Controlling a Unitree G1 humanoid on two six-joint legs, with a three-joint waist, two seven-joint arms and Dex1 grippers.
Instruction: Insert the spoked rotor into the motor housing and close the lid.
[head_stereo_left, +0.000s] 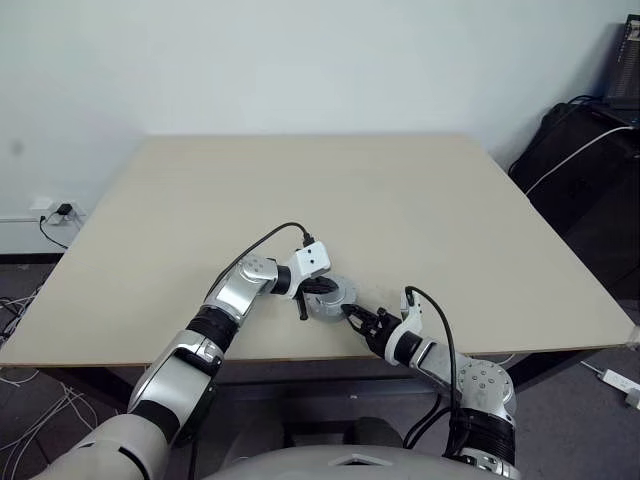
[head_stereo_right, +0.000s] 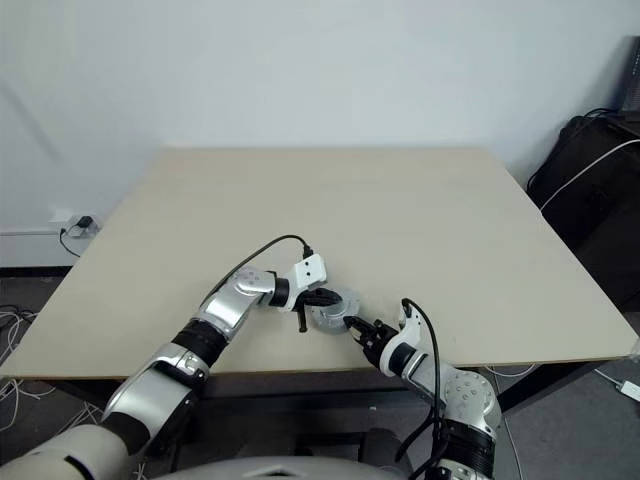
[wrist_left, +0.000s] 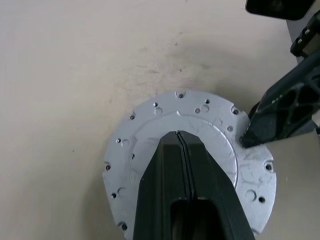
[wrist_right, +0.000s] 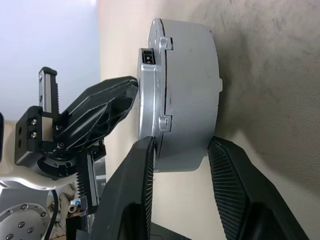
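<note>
A: What lies around the motor housing (head_stereo_left: 331, 297)?

B: To its left, beyond the tabletop (head_stereo_left: 400, 210) edge, a wall socket with a plug (head_stereo_left: 60, 211) and loose cables on the floor (head_stereo_left: 25, 385). The tabletop around it is bare. Well off to its right stands a dark bag (head_stereo_left: 585, 150) with a white cable across it.

A: And the housing itself?

B: It sits near the front edge, with the lid (wrist_left: 150, 130) on top, pale silver and dotted with small holes.

A: Anything in the way?

B: The left claw (wrist_left: 184, 145), fingers pressed together, rests its tip on the lid's centre and covers the middle. The right claw (wrist_right: 182, 150) straddles the housing's side, one finger at the lid's rim, the other by the base; whether it pinches I cannot tell.

A: What differs between views?

B: The left wrist view gives the lid's face from above; the right wrist view gives the housing side-on, showing the lid seated on the grey body.
</note>
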